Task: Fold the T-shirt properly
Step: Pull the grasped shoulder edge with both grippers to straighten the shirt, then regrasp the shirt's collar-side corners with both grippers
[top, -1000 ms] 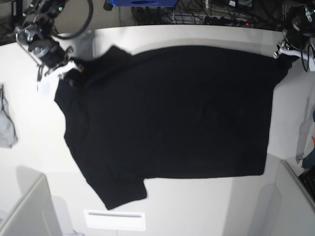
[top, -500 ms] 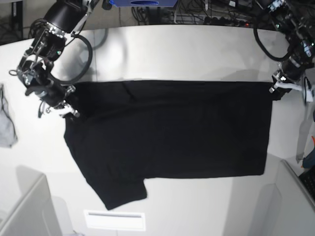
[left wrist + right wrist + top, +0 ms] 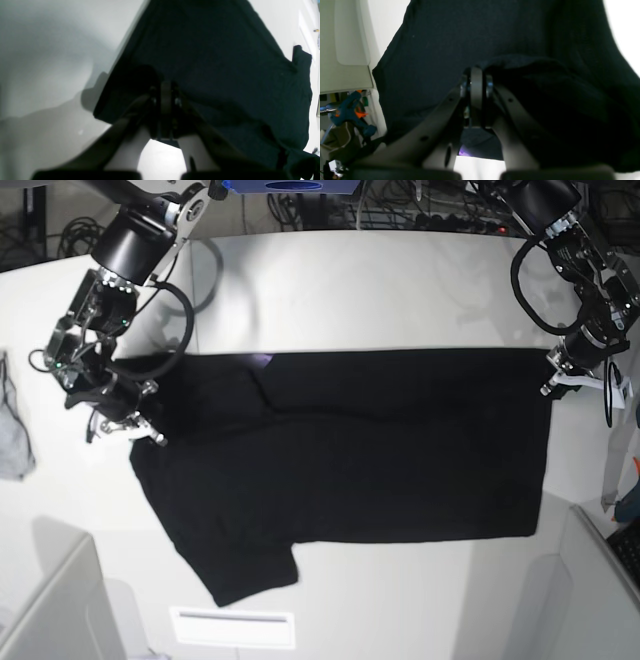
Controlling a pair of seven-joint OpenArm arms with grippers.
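Across the middle of the white table (image 3: 330, 290) lies the black T-shirt (image 3: 350, 450), its far edge folded over in a straight line. At the right of the base frame the left end effector (image 3: 556, 375) is clenched on the shirt's corner; at the left, the right end effector (image 3: 125, 423) grips bunched fabric. A small grey cloth (image 3: 13, 430) sits at the far left edge.

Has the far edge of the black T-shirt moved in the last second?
Yes. The T-shirt's far edge has come toward the camera, away from the table's back rim, baring more white tabletop. Its near hem has stayed put.
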